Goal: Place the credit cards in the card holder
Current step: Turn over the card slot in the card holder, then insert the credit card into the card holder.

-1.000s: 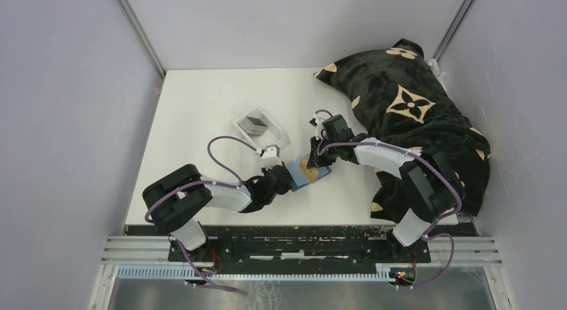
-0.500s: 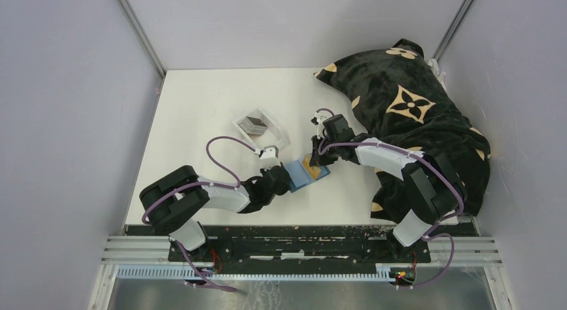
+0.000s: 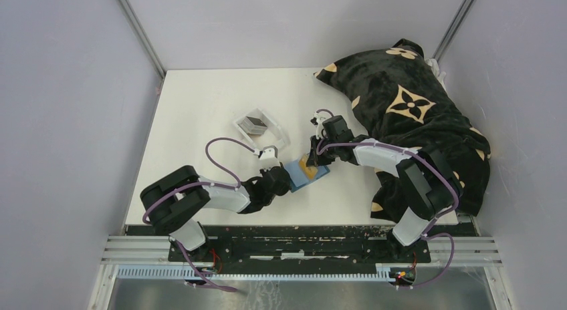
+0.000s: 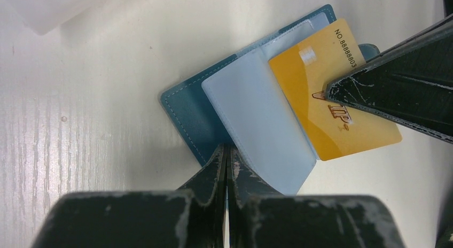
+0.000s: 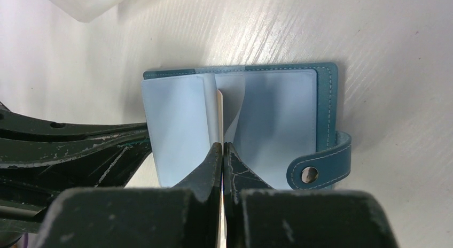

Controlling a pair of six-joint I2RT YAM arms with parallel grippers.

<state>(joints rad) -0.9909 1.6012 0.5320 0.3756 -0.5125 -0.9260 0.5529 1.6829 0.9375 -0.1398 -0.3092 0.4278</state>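
The right gripper [image 5: 221, 147] is pressed together on the gold credit card [image 4: 320, 93], held edge-on with its front edge straight ahead between the clear sleeves [image 5: 176, 125] of the open card holder [image 5: 327, 98], which the left gripper [image 4: 226, 152] pinches by one edge

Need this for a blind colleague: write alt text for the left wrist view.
An open teal card holder lies on a white table, its near edge pinched by the left gripper. The right gripper holds a gold card at its clear sleeves.
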